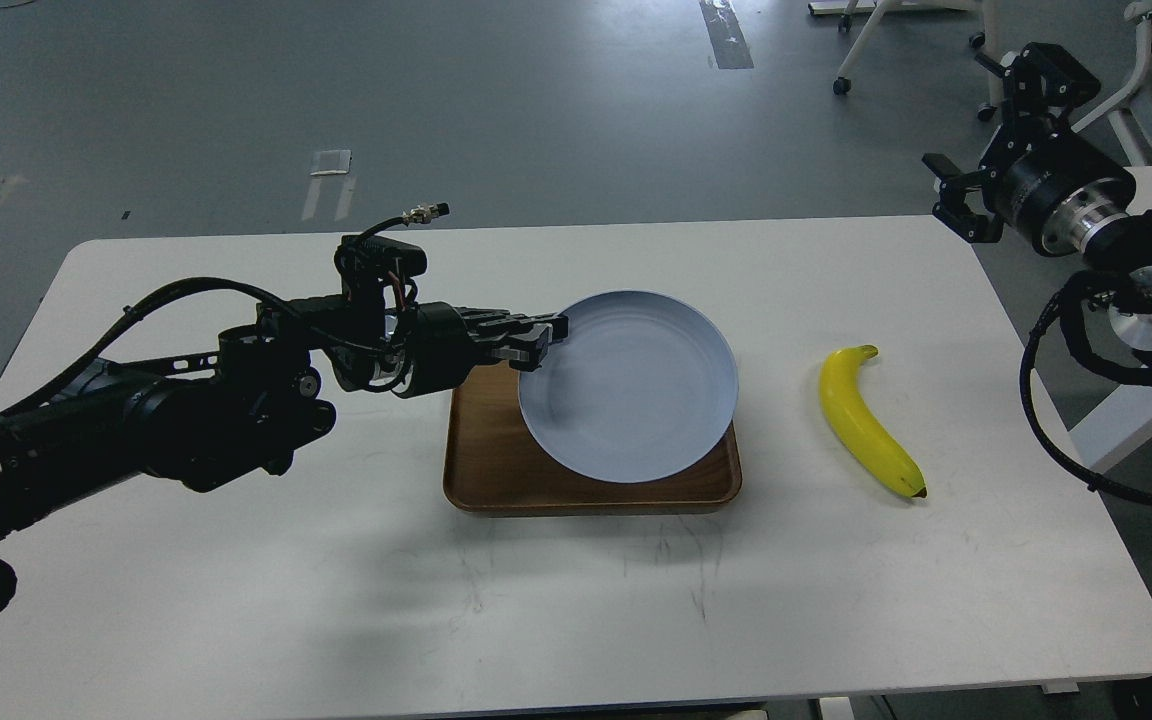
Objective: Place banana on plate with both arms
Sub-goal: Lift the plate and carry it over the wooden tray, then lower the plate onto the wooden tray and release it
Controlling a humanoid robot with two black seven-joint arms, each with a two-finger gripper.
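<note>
Head view: the left gripper (541, 340) reaches in from nine o'clock and its fingers pinch the rim of the plate (636, 400) at about ten o'clock of the dish. The plate sits tilted over the wooden tray (486, 470), its far side overhanging the tray's edge. The banana (868, 420) lies flat on the white table (336, 600) at three o'clock of the plate, apart from it, stem up, dark tip toward the near edge. The right gripper (961, 200) hangs high at two o'clock, well apart from the banana; it looks spread, though seen small.

The risks, as I judge them: a thin rim pinch on a shallow dish can slip or let the plate swing, so that it clatters on the tray or slides off. If the left arm drags the plate rightward, it may nudge the banana and roll it toward the table's edge. The right arm must come down far; a skewed approach on the smooth, curved banana could squirt it out of the fingers.
</note>
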